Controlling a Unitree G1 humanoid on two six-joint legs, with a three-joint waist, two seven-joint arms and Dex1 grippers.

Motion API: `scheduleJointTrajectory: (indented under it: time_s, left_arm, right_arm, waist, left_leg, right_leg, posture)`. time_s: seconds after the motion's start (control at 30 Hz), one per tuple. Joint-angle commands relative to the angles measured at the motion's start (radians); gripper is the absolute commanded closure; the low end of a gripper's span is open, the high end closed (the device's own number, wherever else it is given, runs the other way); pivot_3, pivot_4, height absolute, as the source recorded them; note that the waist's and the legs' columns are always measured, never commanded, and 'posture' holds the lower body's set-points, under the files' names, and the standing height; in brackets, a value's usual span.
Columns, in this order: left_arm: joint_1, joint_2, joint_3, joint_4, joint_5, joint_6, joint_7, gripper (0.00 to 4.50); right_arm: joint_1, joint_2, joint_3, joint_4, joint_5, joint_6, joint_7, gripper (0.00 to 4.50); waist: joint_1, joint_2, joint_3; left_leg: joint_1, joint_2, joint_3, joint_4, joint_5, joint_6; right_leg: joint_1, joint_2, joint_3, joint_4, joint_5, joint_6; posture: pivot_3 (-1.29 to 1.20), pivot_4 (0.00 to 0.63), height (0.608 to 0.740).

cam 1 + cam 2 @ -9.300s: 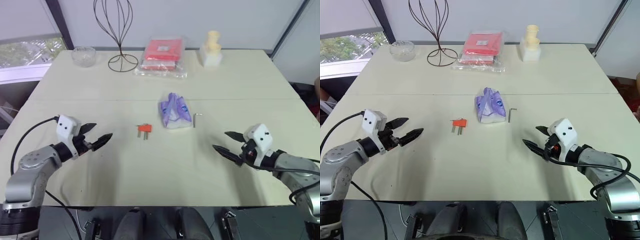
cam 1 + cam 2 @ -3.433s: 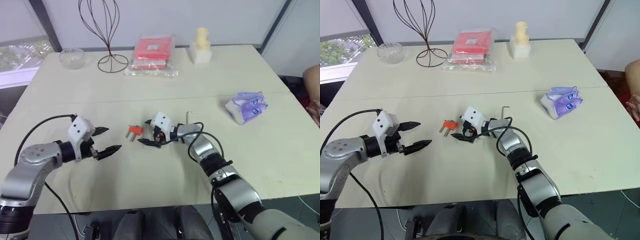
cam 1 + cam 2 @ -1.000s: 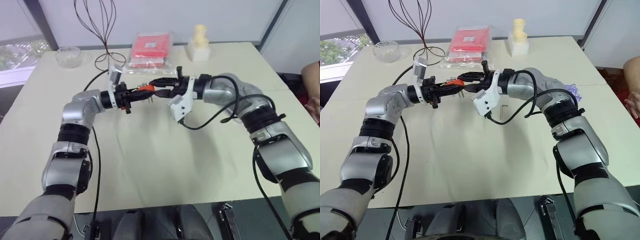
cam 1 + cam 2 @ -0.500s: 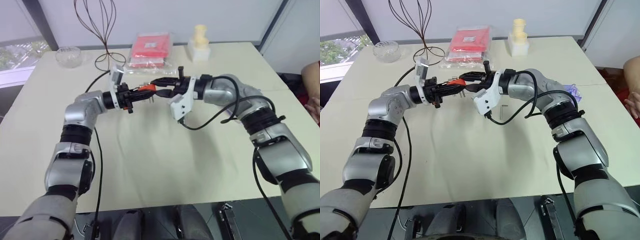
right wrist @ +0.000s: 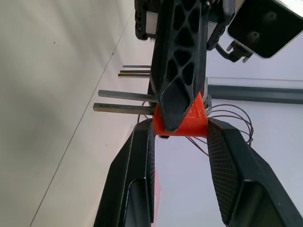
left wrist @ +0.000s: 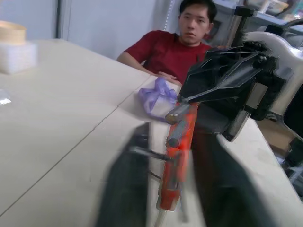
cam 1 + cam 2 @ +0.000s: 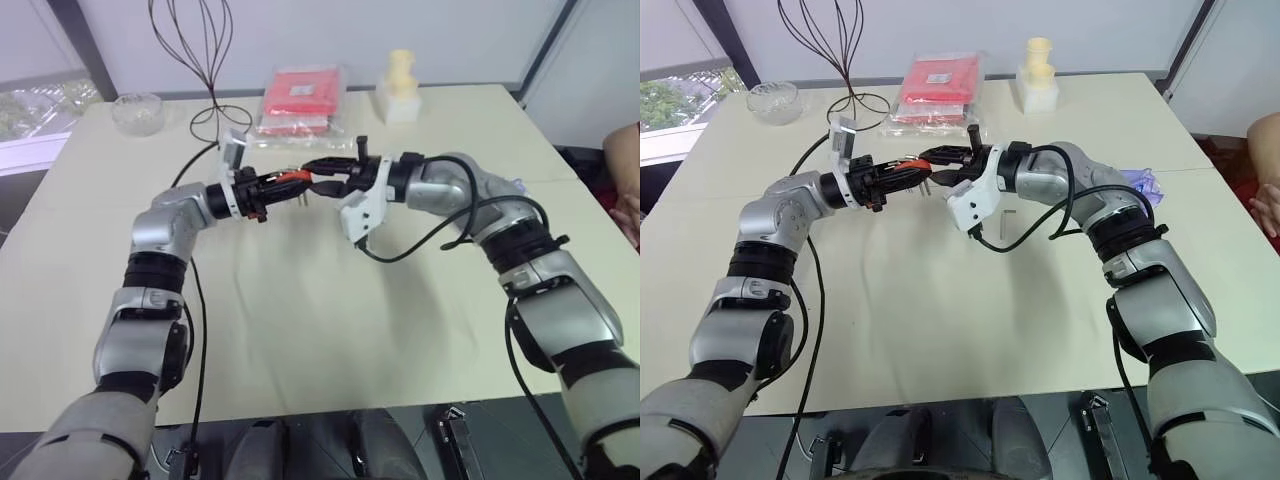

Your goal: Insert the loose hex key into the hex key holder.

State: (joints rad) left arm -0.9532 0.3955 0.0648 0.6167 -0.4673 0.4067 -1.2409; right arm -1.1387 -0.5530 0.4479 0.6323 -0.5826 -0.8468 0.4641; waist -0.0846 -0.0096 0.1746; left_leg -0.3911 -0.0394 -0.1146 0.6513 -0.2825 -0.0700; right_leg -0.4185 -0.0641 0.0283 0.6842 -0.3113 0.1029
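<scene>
1. The table (image 7: pixel 300 330) bears the scene. Both arms are raised over its middle and meet tip to tip above the surface.
2. A person in a red shirt (image 6: pixel 182 52) sits at the table's far right edge, hands off the work.
3. A purple packet (image 7: pixel 1140 183) lies beside the right forearm, out of the way.
4. The right gripper (image 7: pixel 312 176) points toward the left arm. Its 2 fingers are clamped on the broad end of the holder (image 5: pixel 182 122), 1 pad on each side.
5. The left gripper (image 7: pixel 296 183) points back at it. Its fingers are still closing on the same holder from the opposite end, so only the right tool grips the 1 block in mid-air.
6. The holder hangs well above the table between the 2 tips, with its dark keys sticking out sideways.
7. The key (image 7: pixel 1007 222) lies flat on the table under the right arm's cable, apart from both grippers and untouched.
8. Progress, as I judge it: the holder is lifted and looks to be mid-handover or being steadied. Left to do: the left gripper must finish closing, then 1 gripper must let go, fetch the key, then seat it in a free slot. The insertion itself is not yet begun.
</scene>
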Motion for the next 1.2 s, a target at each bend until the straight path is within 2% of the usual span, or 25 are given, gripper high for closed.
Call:
scheduleJointTrajectory:
  time_s: [0.03,0.2,0.27,0.33,0.37,0.43,0.57,0.63,0.73,0.8,0.87,0.97,1.03,1.2]
  left_arm:
    - [-0.008,0.002,0.037,-0.028,-0.025,-0.001,0.005,4.48]
    - [-0.009,-0.001,0.041,-0.027,-0.028,-0.001,0.006,4.48]
    - [-0.010,0.000,0.038,-0.026,-0.023,-0.004,0.009,4.50]
    - [-0.009,0.001,0.037,-0.029,-0.019,-0.007,0.011,4.50]
    - [-0.007,0.002,0.036,-0.033,-0.018,-0.008,0.011,4.50]
    - [-0.001,0.006,0.036,-0.044,-0.018,-0.005,0.010,4.50]
    - [0.034,0.028,0.018,-0.083,0.005,-0.025,0.003,4.50]
    - [0.070,0.048,-0.003,-0.117,0.038,-0.062,0.000,4.50]
    - [0.121,0.070,-0.026,-0.173,0.075,-0.108,0.006,4.50]
    - [0.154,0.081,-0.041,-0.205,0.107,-0.156,0.018,4.50]
    - [0.183,0.083,-0.051,-0.232,0.140,-0.208,0.043,4.50]
    - [0.218,0.069,-0.051,-0.291,0.139,-0.210,0.086,4.50]
    - [0.238,0.057,-0.047,-0.333,0.126,-0.191,0.114,4.50]
    - [0.303,0.030,-0.043,-0.435,0.105,-0.151,0.189,4.50]
  right_arm:
    - [-0.004,-0.007,-0.027,-0.043,0.026,-0.006,0.001,3.52]
    - [0.002,-0.007,-0.024,-0.046,0.038,-0.005,0.017,3.52]
    - [0.007,-0.003,-0.028,-0.048,0.060,-0.002,0.029,2.42]
    - [0.017,-0.005,-0.029,-0.052,0.082,0.005,0.055,1.57]
    - [0.025,-0.011,-0.028,-0.057,0.089,0.015,0.074,0.94]
    - [0.043,-0.025,-0.034,-0.070,0.097,0.031,0.095,0.04]
    - [0.132,-0.068,-0.084,-0.132,0.149,0.151,0.147,0.04]
    - [0.223,-0.085,-0.133,-0.216,0.220,0.338,0.221,0.04]
    - [0.359,-0.048,-0.238,-0.426,0.366,0.743,0.303,0.04]
    - [0.417,0.011,-0.317,-0.582,0.465,1.110,0.309,0.04]
    - [0.438,0.098,-0.403,-0.724,0.561,1.520,0.270,0.04]
    - [0.446,0.189,-0.482,-0.848,0.623,1.890,0.196,0.04]
    - [0.445,0.230,-0.508,-0.886,0.633,2.036,0.136,0.04]
    - [0.476,0.312,-0.520,-0.912,0.609,2.155,-0.027,0.04]
  waist:
    - [0.000,0.000,0.000]
    - [0.000,0.000,0.000]
    - [0.000,0.000,0.000]
    - [0.000,0.000,0.000]
    - [0.000,0.000,0.000]
    - [0.001,0.000,0.000]
    - [0.004,0.000,0.000]
    - [0.010,-0.001,0.000]
    - [0.015,0.000,0.000]
    - [0.014,0.000,0.000]
    - [0.014,0.000,-0.001]
    - [0.019,0.001,-0.001]
    - [0.025,0.001,-0.001]
    - [0.039,0.001,-0.001]
  left_leg:
    - [0.000,0.000,0.000,0.000,0.000,0.000]
    - [0.000,0.000,0.000,0.000,0.000,0.000]
    - [0.000,0.000,0.000,0.000,0.000,0.000]
    - [0.000,0.000,0.000,0.000,0.000,0.000]
    - [0.000,0.000,0.000,0.000,0.000,0.000]
    - [0.000,0.000,0.000,0.001,0.000,0.000]
    - [0.000,0.000,0.000,0.001,0.000,0.000]
    - [0.000,0.000,0.000,0.001,0.000,0.000]
    - [0.000,0.002,-0.001,0.001,0.000,0.000]
    - [0.000,0.002,-0.001,0.002,0.000,0.000]
    - [0.000,0.003,-0.001,0.002,0.000,0.000]
    - [0.000,0.003,-0.002,0.003,0.000,0.000]
    - [-0.001,0.002,-0.002,0.003,0.000,0.000]
    - [-0.001,0.001,-0.001,0.003,0.000,0.000]
  right_leg:
    - [0.000,0.000,0.000,0.000,0.000,0.000]
    - [0.000,0.000,0.000,0.000,0.000,0.000]
    - [0.000,0.000,0.000,0.000,0.000,0.000]
    - [0.000,0.000,0.000,0.000,0.000,0.000]
    - [0.000,0.000,0.000,0.000,0.000,0.000]
    - [0.000,0.000,0.000,0.000,0.000,0.000]
    - [0.000,0.000,0.000,0.000,0.000,0.000]
    - [0.001,0.000,0.000,0.000,0.000,0.000]
    - [0.001,0.000,0.000,0.000,0.000,0.000]
    - [0.001,-0.001,0.000,0.001,0.000,0.000]
    - [0.001,-0.001,0.001,0.001,0.000,0.000]
    - [0.001,-0.001,0.001,0.003,0.000,0.000]
    - [0.001,-0.002,0.001,0.003,0.000,0.000]
    - [0.000,-0.003,0.001,0.003,0.000,0.000]
  posture:
    - [0.00,0.150,0.740]
    - [0.00,0.150,0.740]
    - [0.00,0.150,0.740]
    - [0.00,0.150,0.740]
    - [0.00,0.150,0.740]
    - [0.00,0.150,0.740]
    - [0.00,0.150,0.740]
    - [0.00,0.150,0.740]
    - [0.00,0.150,0.740]
    - [0.00,0.150,0.740]
    - [0.00,0.150,0.740]
    - [0.00,0.150,0.740]
    - [0.00,0.150,0.740]
    - [0.00,0.150,0.740]
